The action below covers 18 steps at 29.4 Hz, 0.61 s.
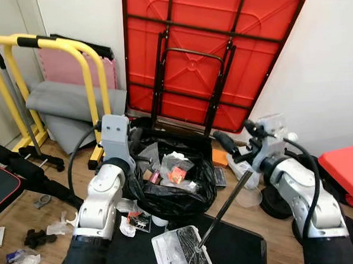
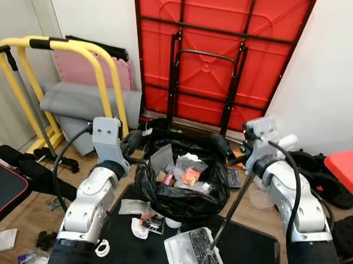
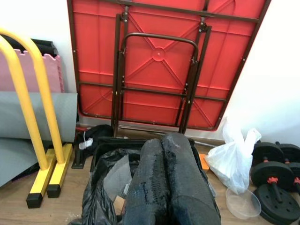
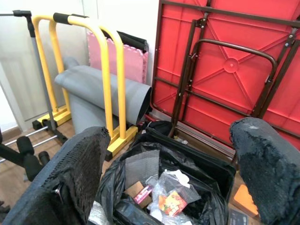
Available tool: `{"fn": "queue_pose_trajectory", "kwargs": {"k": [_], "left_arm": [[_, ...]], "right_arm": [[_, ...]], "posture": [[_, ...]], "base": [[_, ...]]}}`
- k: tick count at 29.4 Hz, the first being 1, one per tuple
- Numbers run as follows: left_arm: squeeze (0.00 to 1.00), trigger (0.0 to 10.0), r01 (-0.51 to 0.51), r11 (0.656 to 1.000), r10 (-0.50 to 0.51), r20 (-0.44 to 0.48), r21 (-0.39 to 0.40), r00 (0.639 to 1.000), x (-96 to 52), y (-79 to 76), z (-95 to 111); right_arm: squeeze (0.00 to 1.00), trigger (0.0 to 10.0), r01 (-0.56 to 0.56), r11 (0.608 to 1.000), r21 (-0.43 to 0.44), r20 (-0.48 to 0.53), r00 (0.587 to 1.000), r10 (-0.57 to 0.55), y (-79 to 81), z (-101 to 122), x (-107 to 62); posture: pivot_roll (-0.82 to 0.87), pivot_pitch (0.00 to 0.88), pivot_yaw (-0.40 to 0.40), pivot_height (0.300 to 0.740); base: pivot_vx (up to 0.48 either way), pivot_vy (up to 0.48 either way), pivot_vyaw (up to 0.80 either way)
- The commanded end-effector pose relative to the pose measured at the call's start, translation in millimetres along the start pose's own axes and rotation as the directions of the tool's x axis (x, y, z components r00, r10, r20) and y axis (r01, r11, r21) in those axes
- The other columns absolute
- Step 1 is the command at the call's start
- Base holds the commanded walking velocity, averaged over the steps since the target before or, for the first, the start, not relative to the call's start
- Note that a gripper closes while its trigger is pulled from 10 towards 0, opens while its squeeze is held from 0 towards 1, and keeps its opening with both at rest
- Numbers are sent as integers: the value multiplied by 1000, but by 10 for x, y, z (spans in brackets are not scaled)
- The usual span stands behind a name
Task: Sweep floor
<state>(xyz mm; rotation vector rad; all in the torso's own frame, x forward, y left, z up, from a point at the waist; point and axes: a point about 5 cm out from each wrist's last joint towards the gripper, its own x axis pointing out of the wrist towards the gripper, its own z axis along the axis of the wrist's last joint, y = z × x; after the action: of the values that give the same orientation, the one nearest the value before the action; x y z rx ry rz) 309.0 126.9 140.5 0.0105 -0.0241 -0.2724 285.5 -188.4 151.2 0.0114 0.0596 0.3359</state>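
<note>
Left tool [image 3: 168, 183]: fingers pressed together, nothing between them, held above the bin bag's left side, toward the back. Right tool [image 4: 173, 173]: fingers wide apart, empty, hovering at the bag's right side and looking down into it. Bag is black, lining a dark bin; contains wrappers, a red packet [image 1: 177, 174], crumpled plastic. Directly below the bag's front edge a clear dustpan [image 1: 180, 250] lies on a black mat [image 1: 236, 247], its thin dark handle [image 1: 227, 203] slanting up toward the right arm; whether the arm touches it, cannot tell. Pan looks mostly emptied. Litter left on the floor: white scraps and a small wrapper [image 1: 131, 220] just beside the bag on its left, more paper and dark bits [image 1: 37, 237] further left on the wood floor [image 1: 27, 216]. Judgement: one load appears dumped; sweeping is partway, with left-side debris not yet collected. Behind: red folded surface [image 1: 214, 53] leaning on wall, yellow frame [image 1: 91, 77], dumbbell weights [image 3: 276, 166] to the right.
</note>
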Motion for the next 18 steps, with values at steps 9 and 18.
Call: {"fn": "queue_pose_trajectory", "kwargs": {"k": [9,18], "left_arm": [[0,10000,66,998,-66,-30,21,997,-9,-50,-48],[0,10000,67,997,-66,-32,28,997,-8,-39,-42]], "right_arm": [[0,10000,-42,999,17,28,999,41,96,23,9],[0,10000,-53,998,39,35,998,52,76,29,-2]], "posture": [[-165,2,-155,670],[-164,8,-150,640]], "base": [[0,0,0],[0,0,0]]}}
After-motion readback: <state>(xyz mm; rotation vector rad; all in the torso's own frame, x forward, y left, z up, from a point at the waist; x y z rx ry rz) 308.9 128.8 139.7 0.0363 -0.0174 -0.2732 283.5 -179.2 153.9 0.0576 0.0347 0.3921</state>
